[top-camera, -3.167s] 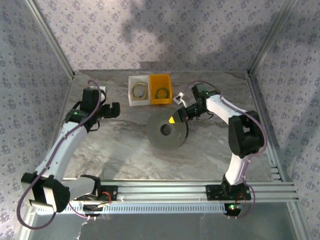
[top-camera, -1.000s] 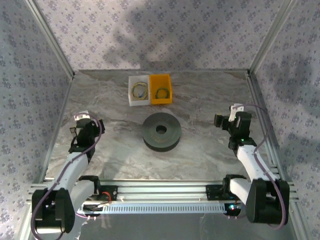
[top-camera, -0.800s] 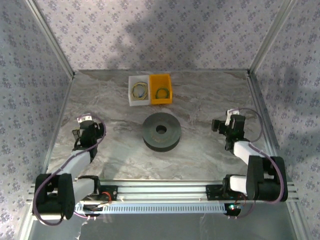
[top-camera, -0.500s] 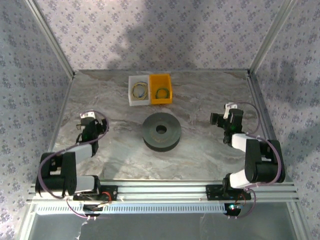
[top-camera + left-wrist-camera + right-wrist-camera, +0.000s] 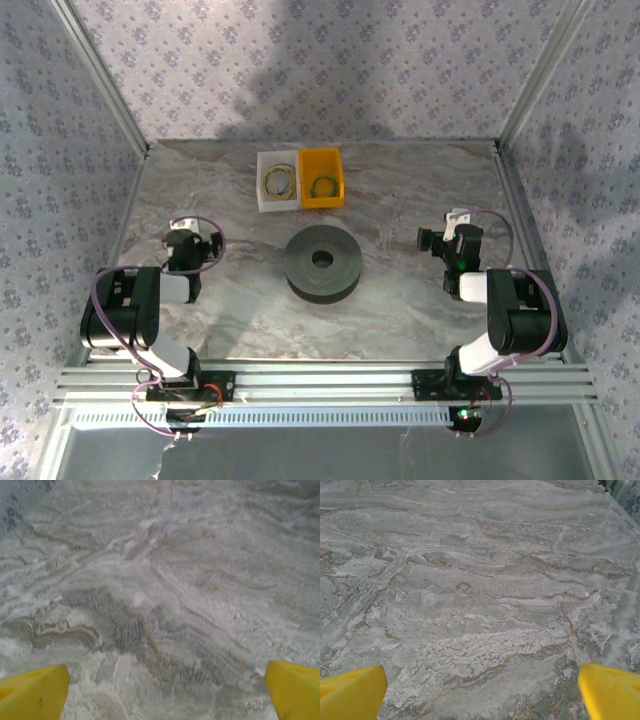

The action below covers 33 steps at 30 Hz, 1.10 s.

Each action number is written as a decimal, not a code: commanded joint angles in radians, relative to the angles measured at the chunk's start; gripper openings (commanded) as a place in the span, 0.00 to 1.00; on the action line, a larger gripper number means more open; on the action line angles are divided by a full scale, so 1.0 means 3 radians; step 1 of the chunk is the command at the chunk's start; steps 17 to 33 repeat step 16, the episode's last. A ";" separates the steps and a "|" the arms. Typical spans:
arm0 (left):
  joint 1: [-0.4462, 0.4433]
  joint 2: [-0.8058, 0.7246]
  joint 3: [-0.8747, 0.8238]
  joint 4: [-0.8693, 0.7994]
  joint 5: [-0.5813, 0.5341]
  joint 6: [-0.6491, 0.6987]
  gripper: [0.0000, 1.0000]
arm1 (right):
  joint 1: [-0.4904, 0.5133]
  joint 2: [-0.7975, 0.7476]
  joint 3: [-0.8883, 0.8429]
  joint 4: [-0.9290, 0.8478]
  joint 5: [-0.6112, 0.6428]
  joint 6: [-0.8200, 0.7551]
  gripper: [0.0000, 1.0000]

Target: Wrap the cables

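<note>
The cables lie as small coils in two bins at the back: a yellow coil (image 5: 279, 182) in the white bin (image 5: 262, 198) and a yellow-green coil (image 5: 323, 186) in the yellow bin (image 5: 338, 163). The dark round spool (image 5: 322, 263) lies flat mid-table, with nothing wound on it that I can see. My left gripper (image 5: 192, 252) hangs low on the left, well away from the spool. In the left wrist view the left gripper (image 5: 165, 692) is open over bare marble, its yellow fingers (image 5: 35, 692) wide apart. My right gripper (image 5: 452, 248) sits low on the right. Its wrist view shows the right gripper (image 5: 481, 692) open, with nothing between its fingers (image 5: 610, 690).
Both arms are folded back over their bases near the front rail (image 5: 320, 378). Metal frame posts (image 5: 110, 95) and patterned walls close in the marble table (image 5: 400, 200) on three sides.
Both arms have folded back toward their bases, upper links swinging up, while the grippers came down and the right one opened. The right gripper was at the spool three seconds ago and is now far from it.
</note>
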<state>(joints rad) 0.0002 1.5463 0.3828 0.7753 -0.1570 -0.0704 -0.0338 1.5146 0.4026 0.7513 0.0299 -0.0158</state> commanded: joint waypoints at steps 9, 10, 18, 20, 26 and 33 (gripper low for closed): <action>0.0015 -0.0045 0.0050 0.0225 -0.0012 0.0053 1.00 | 0.0000 0.0018 -0.0015 0.0125 -0.0015 -0.0044 1.00; 0.0011 -0.0046 0.0051 0.0222 -0.0014 0.0053 1.00 | 0.0000 0.0019 -0.0005 0.0115 -0.0016 -0.0042 1.00; 0.0008 -0.0044 0.0054 0.0223 -0.0014 0.0051 1.00 | -0.0004 0.0018 -0.0005 0.0114 -0.0022 -0.0044 1.00; 0.0008 -0.0044 0.0054 0.0223 -0.0014 0.0051 1.00 | -0.0004 0.0018 -0.0005 0.0114 -0.0022 -0.0044 1.00; 0.0008 -0.0044 0.0054 0.0223 -0.0014 0.0051 1.00 | -0.0004 0.0018 -0.0005 0.0114 -0.0022 -0.0044 1.00; 0.0008 -0.0044 0.0054 0.0223 -0.0014 0.0051 1.00 | -0.0004 0.0018 -0.0005 0.0114 -0.0022 -0.0044 1.00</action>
